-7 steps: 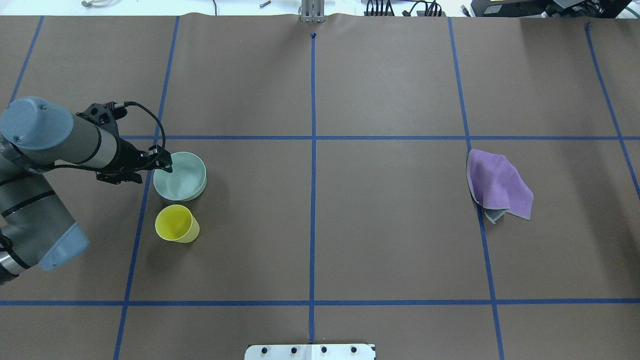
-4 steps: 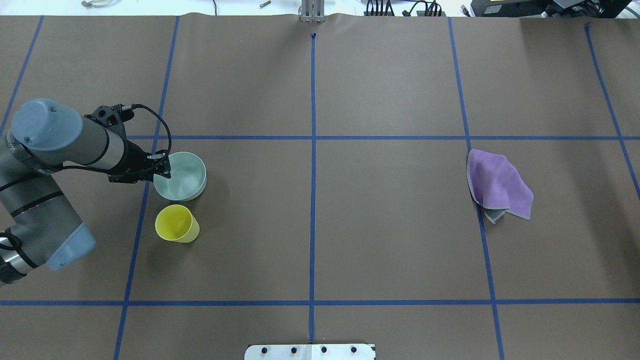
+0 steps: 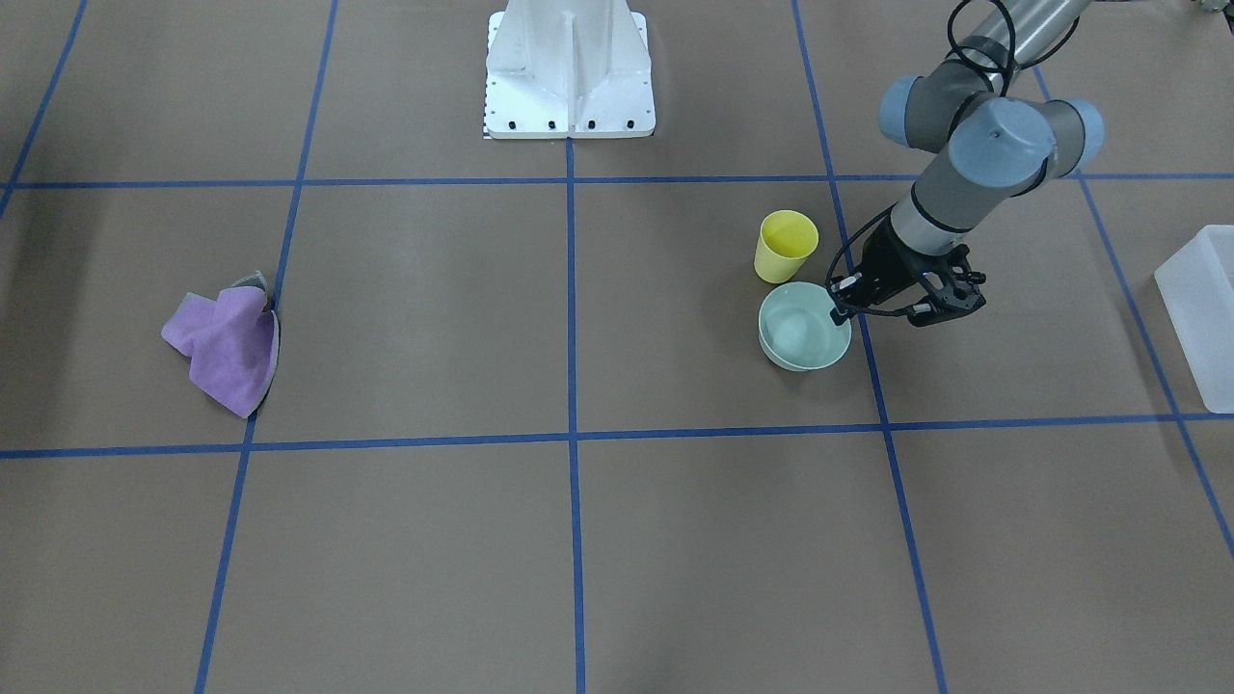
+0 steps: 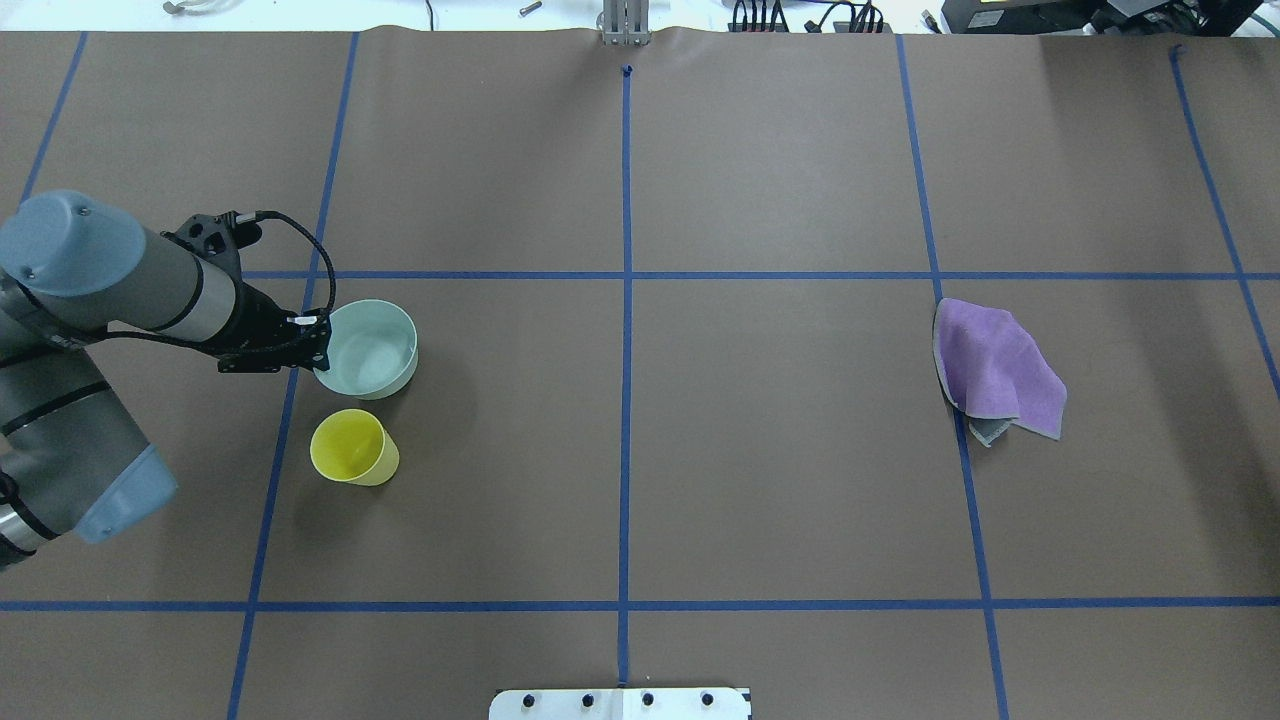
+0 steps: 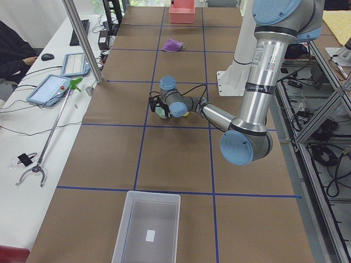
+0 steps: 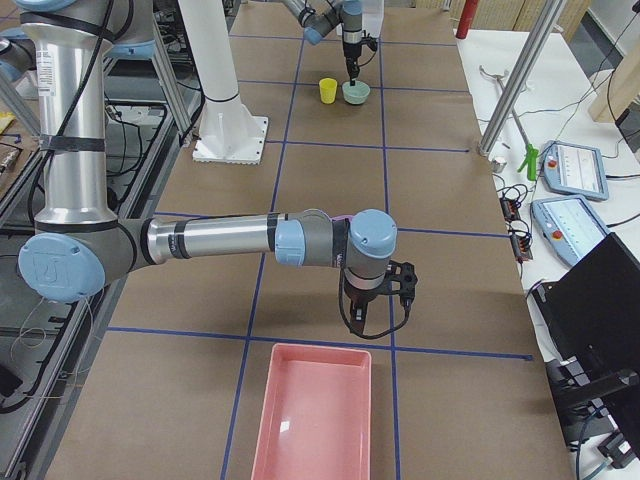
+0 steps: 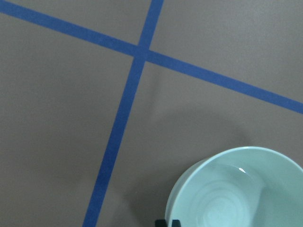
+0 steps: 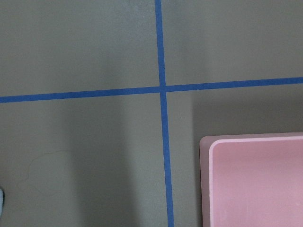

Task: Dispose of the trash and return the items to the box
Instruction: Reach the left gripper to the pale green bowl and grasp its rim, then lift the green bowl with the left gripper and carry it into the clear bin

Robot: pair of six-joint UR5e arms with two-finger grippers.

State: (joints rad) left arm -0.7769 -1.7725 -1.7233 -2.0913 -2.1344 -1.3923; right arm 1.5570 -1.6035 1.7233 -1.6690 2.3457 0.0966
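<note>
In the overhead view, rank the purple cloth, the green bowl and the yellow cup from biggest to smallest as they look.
1. Cloth, clearly the largest.
2. Bowl.
3. Cup, smallest, though not far behind the bowl.

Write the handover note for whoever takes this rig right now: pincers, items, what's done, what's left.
Left pincer: shut on the rim of the mint-green bowl.
Right pincer: hangs over the table by the pink tray; wide open.
Yellow cup: upright on the table beside the bowl.
Box: at the table's left end, neither item in it.
Purple cloth: crumpled on the right half.
Done: bowl gripped.
Left: bowl and cup into the box.
</note>
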